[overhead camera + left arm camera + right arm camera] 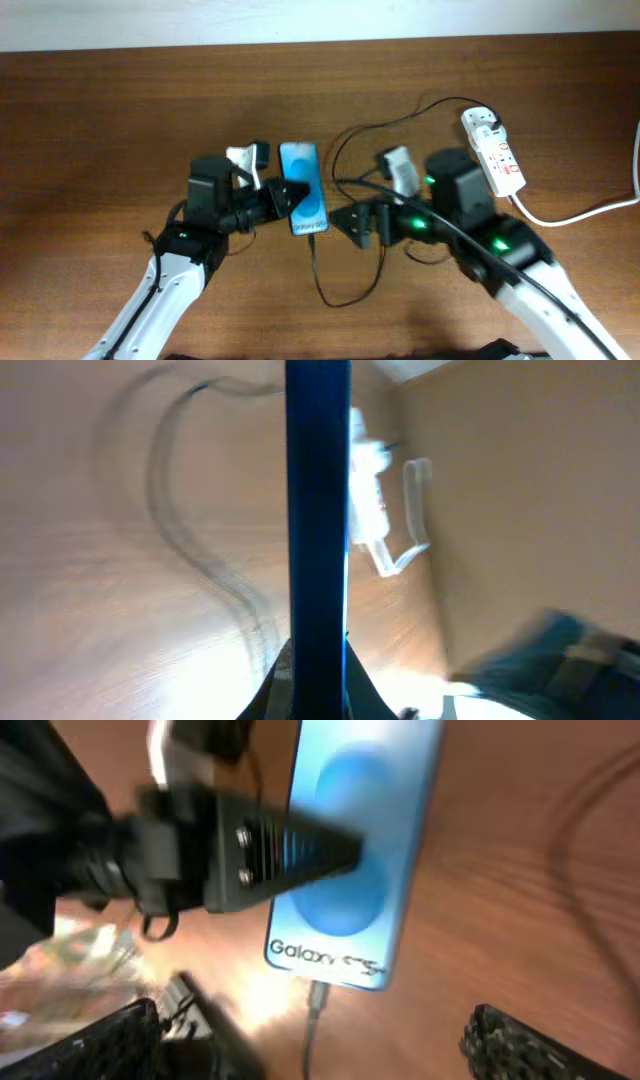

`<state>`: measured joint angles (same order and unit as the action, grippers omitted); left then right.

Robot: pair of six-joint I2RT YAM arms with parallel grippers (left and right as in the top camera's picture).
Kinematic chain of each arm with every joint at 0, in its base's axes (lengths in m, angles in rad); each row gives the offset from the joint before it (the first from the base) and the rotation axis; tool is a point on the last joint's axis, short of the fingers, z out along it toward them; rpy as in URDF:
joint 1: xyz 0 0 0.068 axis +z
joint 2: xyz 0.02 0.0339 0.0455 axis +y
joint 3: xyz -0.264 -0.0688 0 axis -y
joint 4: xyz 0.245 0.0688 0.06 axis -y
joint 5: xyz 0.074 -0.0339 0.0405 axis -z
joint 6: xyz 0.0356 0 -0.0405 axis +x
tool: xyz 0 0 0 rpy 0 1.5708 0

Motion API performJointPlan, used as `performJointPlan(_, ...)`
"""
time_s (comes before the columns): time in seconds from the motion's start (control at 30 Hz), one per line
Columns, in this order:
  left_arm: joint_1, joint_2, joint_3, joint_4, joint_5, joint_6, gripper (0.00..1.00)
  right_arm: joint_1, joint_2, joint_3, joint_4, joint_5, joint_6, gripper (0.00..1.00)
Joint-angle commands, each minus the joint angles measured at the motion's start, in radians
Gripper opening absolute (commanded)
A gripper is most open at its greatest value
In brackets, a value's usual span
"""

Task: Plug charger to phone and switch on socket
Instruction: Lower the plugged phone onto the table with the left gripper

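The phone (302,188) is held above mid-table with its blue screen up and the "Galaxy" text at its near end (325,957). My left gripper (287,198) is shut on the phone from its left side; in the left wrist view the phone (318,510) shows edge-on between the jaws (318,695). The charger cable (335,298) loops on the table, and its plug tip (318,996) meets the phone's near end. My right gripper (356,222) is open and empty just right of that end, its fingers either side of the cable (320,1055). The socket (494,150) lies at the far right.
The socket's thick white cord (585,210) runs off the right edge. The black cable (400,122) curves behind the phone towards the socket. The socket also shows blurred in the left wrist view (370,500). The table's far edge meets a pale wall (300,20).
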<state>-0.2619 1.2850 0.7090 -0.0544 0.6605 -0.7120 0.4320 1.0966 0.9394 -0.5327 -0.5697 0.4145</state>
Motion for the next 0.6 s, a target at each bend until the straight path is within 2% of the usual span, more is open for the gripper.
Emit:
performJointPlan(0.0, 0.003, 0.033, 0.002, -0.063, -0.168, 0.078, 0.00, -0.016, -0.121, 0.024, -0.121, 0.232, -0.018, 0.98)
performJointPlan(0.1, 0.003, 0.120, 0.002, -0.059, -0.198, 0.161, 0.00, -0.016, -0.201, 0.024, -0.349, 0.425, -0.018, 0.98)
performJointPlan(0.17, 0.003, 0.200, 0.002, -0.016, -0.193, 0.183, 0.00, -0.016, -0.208, 0.024, -0.436, 0.482, -0.018, 0.98)
performJointPlan(0.3, 0.003, 0.367, 0.003, 0.151, -0.164, 0.191, 0.00, -0.016, -0.208, 0.024, -0.460, 0.493, -0.018, 0.98)
performJointPlan(0.37, 0.003, 0.412, 0.003, 0.197, -0.100, 0.191, 0.00, -0.015, -0.208, 0.024, -0.459, 0.493, -0.018, 0.98)
performJointPlan(0.47, 0.004, 0.457, 0.003, 0.207, -0.080, 0.191, 0.03, -0.015, -0.197, 0.024, -0.478, 0.492, -0.018, 0.98)
performJointPlan(0.57, 0.005, 0.467, 0.003, 0.188, -0.080, 0.192, 0.12, -0.014, -0.197, 0.024, -0.478, 0.491, -0.014, 0.98)
